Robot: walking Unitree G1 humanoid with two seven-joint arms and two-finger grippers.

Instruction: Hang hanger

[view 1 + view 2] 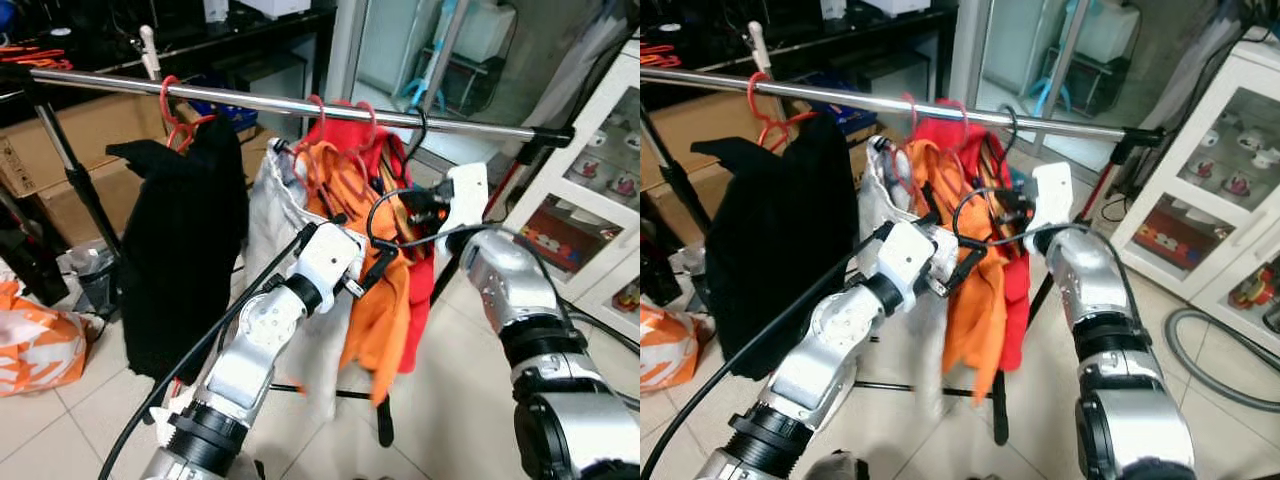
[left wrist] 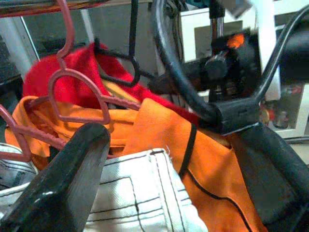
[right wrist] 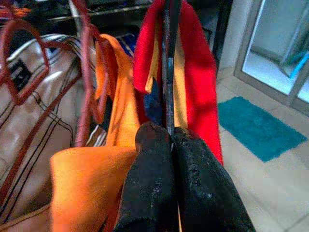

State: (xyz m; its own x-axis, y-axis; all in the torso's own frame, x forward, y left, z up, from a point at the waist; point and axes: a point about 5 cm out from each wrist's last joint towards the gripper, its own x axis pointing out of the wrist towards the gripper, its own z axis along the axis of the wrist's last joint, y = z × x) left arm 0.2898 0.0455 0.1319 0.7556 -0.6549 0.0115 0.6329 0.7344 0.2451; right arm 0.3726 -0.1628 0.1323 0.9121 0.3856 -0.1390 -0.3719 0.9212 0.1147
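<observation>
Our right gripper (image 3: pixel 171 137) pinches the black hanger (image 3: pixel 170 63) to keep its hook on the rail (image 1: pixel 300 103), while our left gripper (image 2: pixel 159 159) stands spread by the orange garment (image 1: pixel 375 300).

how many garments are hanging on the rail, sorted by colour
black garment: 1
white garment: 1
orange garment: 1
red garment: 1
Total: 4 on the rail
</observation>
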